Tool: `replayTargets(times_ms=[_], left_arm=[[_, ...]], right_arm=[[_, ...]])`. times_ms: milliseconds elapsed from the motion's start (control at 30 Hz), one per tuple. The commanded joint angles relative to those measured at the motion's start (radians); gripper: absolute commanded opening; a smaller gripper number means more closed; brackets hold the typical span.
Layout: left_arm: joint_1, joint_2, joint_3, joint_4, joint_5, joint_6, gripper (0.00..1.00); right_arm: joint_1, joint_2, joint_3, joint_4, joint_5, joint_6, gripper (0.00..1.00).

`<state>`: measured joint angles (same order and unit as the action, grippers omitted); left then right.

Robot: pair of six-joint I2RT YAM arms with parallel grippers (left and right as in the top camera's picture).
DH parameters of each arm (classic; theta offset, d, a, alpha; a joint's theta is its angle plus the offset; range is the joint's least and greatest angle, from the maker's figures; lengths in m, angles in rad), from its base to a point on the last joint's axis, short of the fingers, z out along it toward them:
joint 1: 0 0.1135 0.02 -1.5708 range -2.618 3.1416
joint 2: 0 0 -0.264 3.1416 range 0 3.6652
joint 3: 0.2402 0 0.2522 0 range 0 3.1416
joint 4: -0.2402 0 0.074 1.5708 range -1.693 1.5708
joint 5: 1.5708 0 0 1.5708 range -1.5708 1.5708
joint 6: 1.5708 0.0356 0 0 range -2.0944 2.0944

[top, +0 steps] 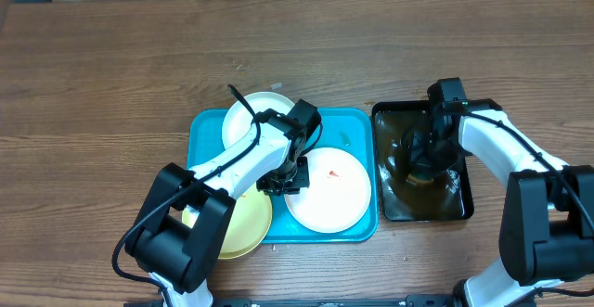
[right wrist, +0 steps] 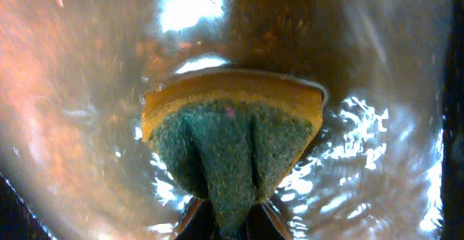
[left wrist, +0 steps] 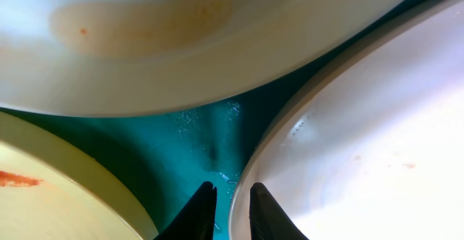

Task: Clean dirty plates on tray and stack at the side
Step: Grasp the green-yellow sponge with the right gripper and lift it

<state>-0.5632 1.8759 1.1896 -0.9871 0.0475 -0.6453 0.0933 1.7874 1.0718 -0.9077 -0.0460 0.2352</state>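
Observation:
The turquoise tray [top: 357,126] holds three plates. A white plate [top: 246,120] lies at its back left, a white plate [top: 329,191] with a small red smear at the right, and a pale yellow plate [top: 243,225] at the front left. My left gripper [top: 283,179] is down between them. In the left wrist view its fingers [left wrist: 232,200] straddle the rim of the right white plate [left wrist: 362,160], nearly shut on it. The back white plate [left wrist: 181,44], the yellow plate [left wrist: 58,189] and the wet tray floor [left wrist: 196,135] show there too. My right gripper [top: 422,159] is shut on a sponge.
A black basin [top: 382,205] of dark water stands right of the tray. The yellow-and-green sponge [right wrist: 232,138] is held in this water, with the right fingers [right wrist: 230,222] pinching its green side. Brown wooden table [top: 111,84] surrounds everything.

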Motion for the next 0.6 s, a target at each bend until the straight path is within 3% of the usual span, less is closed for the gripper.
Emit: replayTargets(times_ms=[0, 100, 300, 567], left_arm=[[-0.002, 0.009, -0.005, 0.001, -0.014, -0.006, 0.19], [-0.002, 0.009, -0.005, 0.001, -0.014, -0.006, 0.19], [-0.002, 0.009, -0.005, 0.001, -0.014, -0.006, 0.04], [-0.002, 0.009, -0.005, 0.002, -0.014, -0.006, 0.05]], right_arm=[[0.003, -0.003, 0.079, -0.040, -0.007, -0.003, 0.04], [0.004, -0.003, 0.122, -0.093, -0.006, -0.003, 0.04], [0.004, -0.003, 0.145, -0.138, 0.019, -0.002, 0.04], [0.004, -0.003, 0.145, -0.140, 0.018, 0.001, 0.04]])
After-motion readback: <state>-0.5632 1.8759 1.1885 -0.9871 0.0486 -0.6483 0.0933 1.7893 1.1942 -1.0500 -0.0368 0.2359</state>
